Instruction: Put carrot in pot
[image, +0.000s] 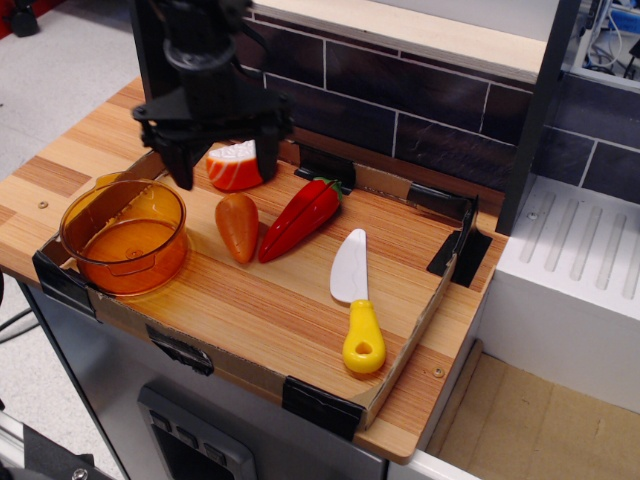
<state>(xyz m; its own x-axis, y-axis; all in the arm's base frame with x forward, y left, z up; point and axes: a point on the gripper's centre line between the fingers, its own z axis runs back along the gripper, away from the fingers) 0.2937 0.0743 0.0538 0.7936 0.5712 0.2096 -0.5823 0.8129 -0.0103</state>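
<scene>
The black gripper (222, 168) hangs over the back left part of the tray, jaws spread wide apart and holding nothing. One dark finger (183, 165) points down on the left, the other on the right, and the orange-and-white sliced wedge (238, 166) shows in the gap between them, partly hidden by the gripper. Just below the gripper, toward the camera, the carrot (238, 226) lies flat on the wooden tabletop (300, 300), blunt tip pointing toward the front edge, not touched by either finger. Down and to the left of the gripper sits the pot (124, 237), translucent orange, upright, close beside the carrot but apart from it. To the right of the carrot, almost touching it, lies the red chili pepper (300, 219), angled up toward the back wall. Further right and nearer the camera rests the toy knife (355, 300), white blade, yellow handle, well clear of the gripper.
</scene>
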